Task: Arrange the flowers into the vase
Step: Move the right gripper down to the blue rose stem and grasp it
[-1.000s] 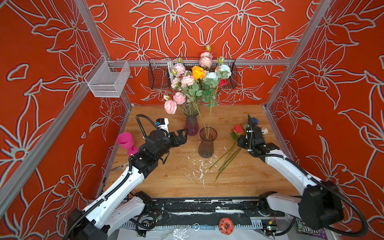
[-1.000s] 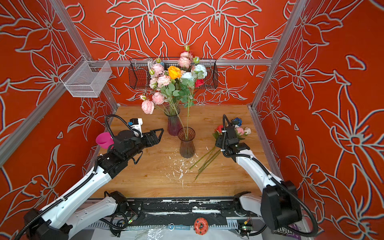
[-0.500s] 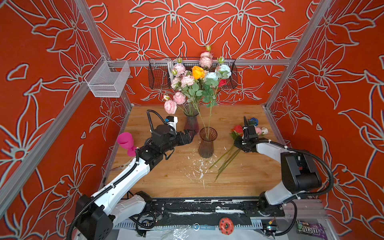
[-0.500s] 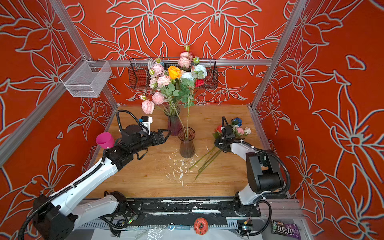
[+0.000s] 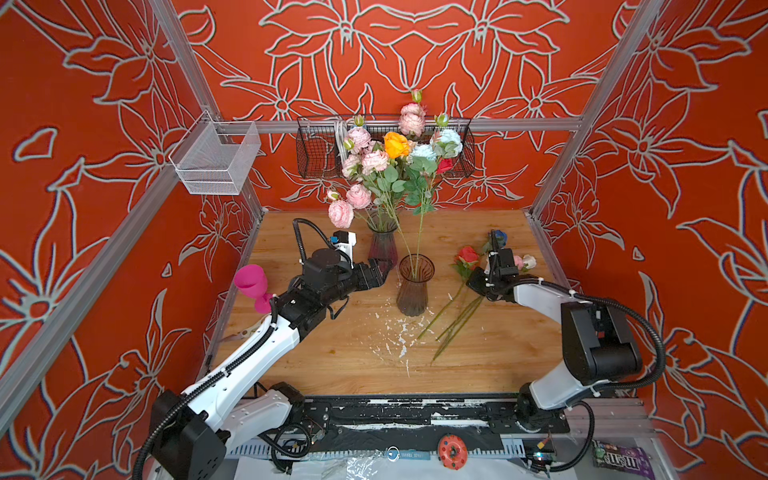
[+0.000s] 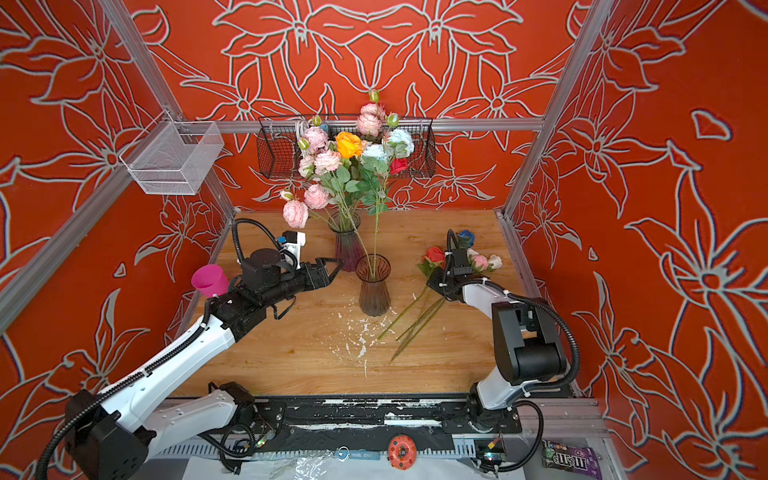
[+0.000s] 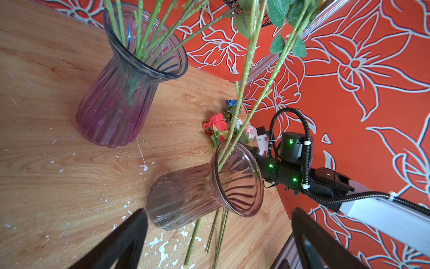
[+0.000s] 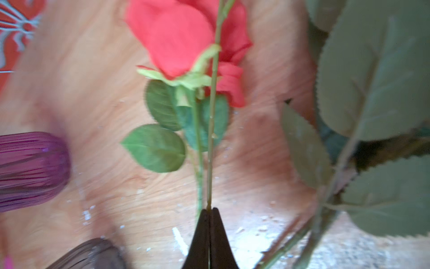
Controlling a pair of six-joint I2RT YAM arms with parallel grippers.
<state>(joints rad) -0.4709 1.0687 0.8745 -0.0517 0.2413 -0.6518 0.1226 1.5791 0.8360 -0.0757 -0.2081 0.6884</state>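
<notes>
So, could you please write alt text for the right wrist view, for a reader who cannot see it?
The right hand, shut, pinches a thin green stem that runs across a red rose lying on the wooden table. A purple vase and large blurred green leaves show at the edges.

2 vases: purple vase (image 5: 382, 249) centre-back, brown vase (image 5: 412, 295) mid-frame. Brown holds 2 stems. Standing flowers (image 5: 397, 143): about a dozen heads, exact count unclear. Loose flowers (image 5: 468, 254) on the tabletop (image 5: 332, 361), right of centre: 4 heads, red, blue, pink, white. 2 wall baskets: white basket (image 5: 216, 162) upper left, black basket (image 5: 316, 158). 1 pink cup (image 5: 249, 282). 1 candy bag (image 5: 615, 460). 2 arms: left arm (image 5: 249, 345), right arm (image 5: 536, 293).
</notes>
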